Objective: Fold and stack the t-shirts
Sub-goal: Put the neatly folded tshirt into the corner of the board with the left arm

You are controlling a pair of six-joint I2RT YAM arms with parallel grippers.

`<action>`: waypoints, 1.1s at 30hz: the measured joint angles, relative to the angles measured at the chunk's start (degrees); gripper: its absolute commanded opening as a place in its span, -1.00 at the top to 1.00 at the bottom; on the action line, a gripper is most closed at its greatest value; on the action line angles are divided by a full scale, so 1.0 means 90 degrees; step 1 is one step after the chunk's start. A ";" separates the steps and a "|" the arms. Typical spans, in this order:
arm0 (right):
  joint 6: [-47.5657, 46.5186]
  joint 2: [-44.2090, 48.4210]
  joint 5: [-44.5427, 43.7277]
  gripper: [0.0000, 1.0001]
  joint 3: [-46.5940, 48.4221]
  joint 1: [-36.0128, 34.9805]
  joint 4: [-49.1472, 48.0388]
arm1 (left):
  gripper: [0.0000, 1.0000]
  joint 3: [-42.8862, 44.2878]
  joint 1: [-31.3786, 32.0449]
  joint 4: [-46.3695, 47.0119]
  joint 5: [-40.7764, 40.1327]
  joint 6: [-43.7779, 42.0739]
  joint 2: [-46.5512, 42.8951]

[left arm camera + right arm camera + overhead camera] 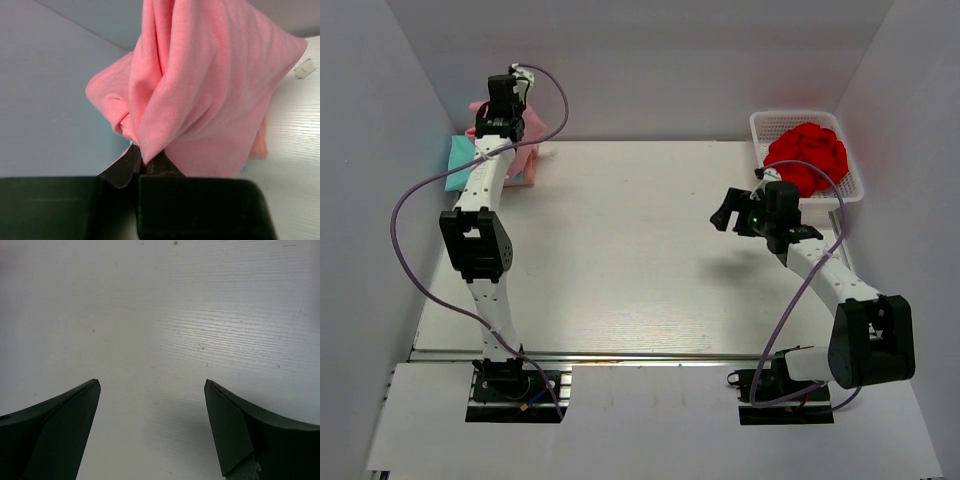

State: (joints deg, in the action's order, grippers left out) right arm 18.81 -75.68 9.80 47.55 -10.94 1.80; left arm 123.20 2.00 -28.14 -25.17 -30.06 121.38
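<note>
The left gripper (142,162) pinches a bunched fold of the light pink t-shirt (200,90), hard by the walls at the table's (620,250) far-left corner, while the right gripper (152,383) hangs with jaws spread wide over open tabletop, well apart from it.

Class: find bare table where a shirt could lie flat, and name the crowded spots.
Bare: the table between left arm and right arm. Crowded: far left, pink shirt and teal shirt; far right, basket of red cloth.
</note>
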 measured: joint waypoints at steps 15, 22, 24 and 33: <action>0.0223 -0.0318 0.0102 -0.81 0.0379 0.0000 0.0141 | 1.00 0.0614 -0.1302 0.0056 0.0243 0.1222 0.1297; 0.0257 -0.0478 0.0107 -0.81 0.0495 -0.0002 0.0163 | -0.44 0.0614 -0.1498 0.0325 0.0304 0.1309 0.1307; 0.0277 -0.0527 0.0117 -0.81 0.0522 -0.0002 0.0168 | -0.60 0.0622 -0.1496 0.0381 0.0180 0.1314 0.1314; 0.0362 -0.0597 0.0245 -0.81 0.0544 -0.0007 0.0165 | -0.73 0.0673 -0.1503 0.0325 0.0182 0.1656 0.1360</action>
State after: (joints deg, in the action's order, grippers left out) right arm 22.06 -81.06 12.01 52.45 -11.00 3.29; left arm 129.25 -11.53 -25.21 -23.53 -15.16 133.62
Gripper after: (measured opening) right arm 0.904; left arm 0.822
